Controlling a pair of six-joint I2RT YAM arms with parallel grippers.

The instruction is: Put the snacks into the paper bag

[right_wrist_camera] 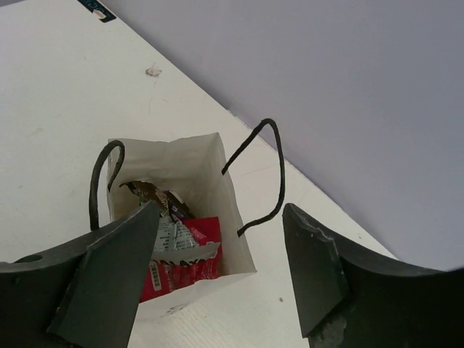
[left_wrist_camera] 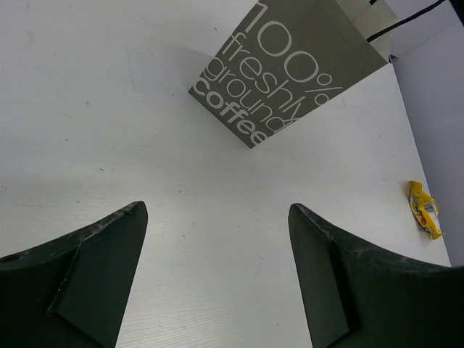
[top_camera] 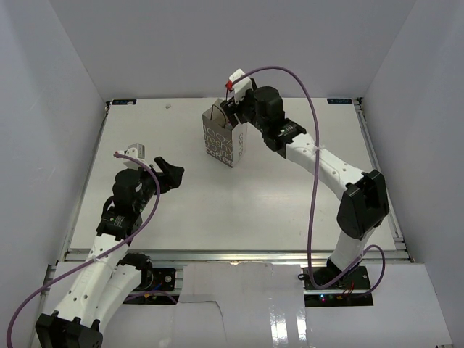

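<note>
Near the bench's (top_camera: 290, 210) far edge the bag (top_camera: 223, 138) stood with a red snack (right_wrist_camera: 185, 257) inside, the right gripper (right_wrist_camera: 219, 217) spread empty over its mouth for dropping, while the left gripper (left_wrist_camera: 216, 209), likewise open, faced a yellow snack (left_wrist_camera: 424, 210) outside.

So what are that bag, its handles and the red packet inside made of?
Bag: matte paper, it seems, with sharp creased edges. Handles: thin black cord, apparently, standing up in arches. Red packet: probably glossy plastic film, crinkled, with a serrated end.
</note>
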